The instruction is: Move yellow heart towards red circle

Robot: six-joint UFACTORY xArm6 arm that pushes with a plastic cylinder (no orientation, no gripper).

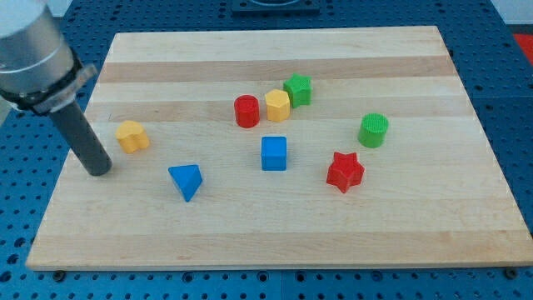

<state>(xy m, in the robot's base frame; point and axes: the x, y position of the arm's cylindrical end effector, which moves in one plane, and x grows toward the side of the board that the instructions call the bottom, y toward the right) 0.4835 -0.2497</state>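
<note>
My tip (99, 169) is the blunt lower end of a straight, matte dark rod that hangs from a grey cylindrical mount at the view's upper left. The rod carries no fingers, so there is nothing to spread or pinch. The tip rests on the table (275, 237) near its left edge, just below and to the left of the yellow heart (132, 136), close to it but with a sliver of wood showing between them.

The yellow heart is a small, smooth plastic block with two rounded lobes on top and flat sides; it sits alone on the left part of the table, well apart from the red circle (246, 111). That circle is a short red cylinder near the table's middle, just beside a yellow hexagon (277, 106), which nearly touches a green star (298, 89).

Below the heart and to its right lies a blue triangle (186, 181). A blue cube (273, 153) stands below the red circle. Further right are a red star (345, 172) and a ribbed green cylinder (373, 130).

The table is pale wood in lengthwise planks, lying on a blue perforated base (21, 225).
</note>
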